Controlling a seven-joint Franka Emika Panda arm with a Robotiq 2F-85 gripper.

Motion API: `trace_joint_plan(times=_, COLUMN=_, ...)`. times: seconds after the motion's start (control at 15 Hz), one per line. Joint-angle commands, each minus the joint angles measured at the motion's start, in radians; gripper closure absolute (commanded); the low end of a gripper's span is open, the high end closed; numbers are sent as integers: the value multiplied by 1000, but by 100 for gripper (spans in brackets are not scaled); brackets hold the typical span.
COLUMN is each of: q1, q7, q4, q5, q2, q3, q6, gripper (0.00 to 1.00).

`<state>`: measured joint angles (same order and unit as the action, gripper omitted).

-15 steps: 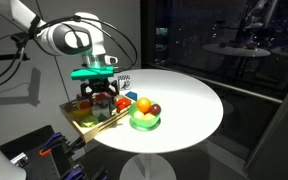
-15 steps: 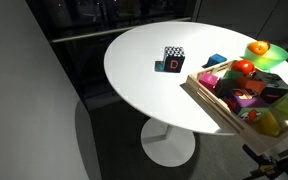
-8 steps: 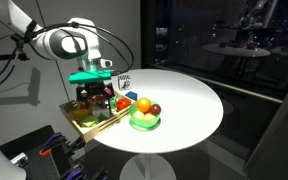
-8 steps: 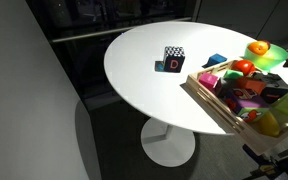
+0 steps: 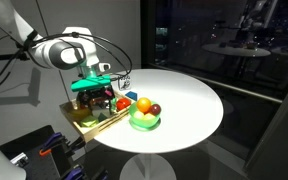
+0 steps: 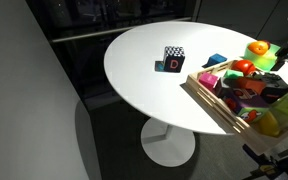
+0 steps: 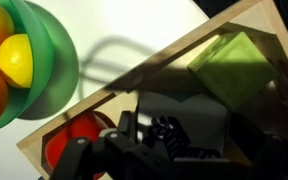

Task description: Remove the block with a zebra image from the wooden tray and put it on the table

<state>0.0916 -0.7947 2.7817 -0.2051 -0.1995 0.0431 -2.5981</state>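
Finds gripper point(image 5: 93, 95) low inside wooden tray point(image 6: 212, 102), fully open; locates block with a zebra image point(image 6: 215, 60) by rim at one tray corner, inside or outside on table point(image 6: 144, 50) unclear.

Green bowl point(image 7: 64, 58) holds a yellow fruit point(image 7: 14, 58)

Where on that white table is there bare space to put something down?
The widest bare stretch of the table lies beyond the green bowl, out to the far rim. There is also open top on the side of the lettered block away from the wooden tray. The tray, with the gripper over it, and the bowl beside it are crowded.
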Motion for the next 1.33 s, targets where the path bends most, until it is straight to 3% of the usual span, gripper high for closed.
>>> trace_joint_plan(times=0.0, q1=-8, q7=17, q4=-1, q5=4, q2=38, q3=-7, q6=-94, gripper=0)
trace_joint_plan(times=0.07, q1=-11, q7=24, q4=-1, q5=0, q2=46, q3=-9, q6=-117, gripper=2)
trace_joint_plan(times=0.13, q1=-15, q7=37, q4=-1, q5=-8, q2=53, q3=-11, q6=-139, gripper=26)
trace_joint_plan(times=0.27, q1=-20, q7=55, q4=-1, q5=-14, q2=57, q3=-13, q6=-155, gripper=29)
trace_joint_plan(times=0.47, q1=-27, q7=91, q4=-3, q5=-15, q2=43, q3=-15, q6=-137, gripper=53)
trace_joint_plan(times=0.87, q1=-30, q7=203, q4=-7, q5=2, q2=-29, q3=-16, q6=-58, gripper=91)
trace_joint_plan(times=0.93, q1=-26, q7=217, q4=-8, q5=12, q2=-45, q3=-14, q6=-46, gripper=95)
trace_joint_plan(times=1.27, q1=-11, q7=279, q4=-24, q5=45, q2=-111, q3=-8, q6=12, gripper=94)
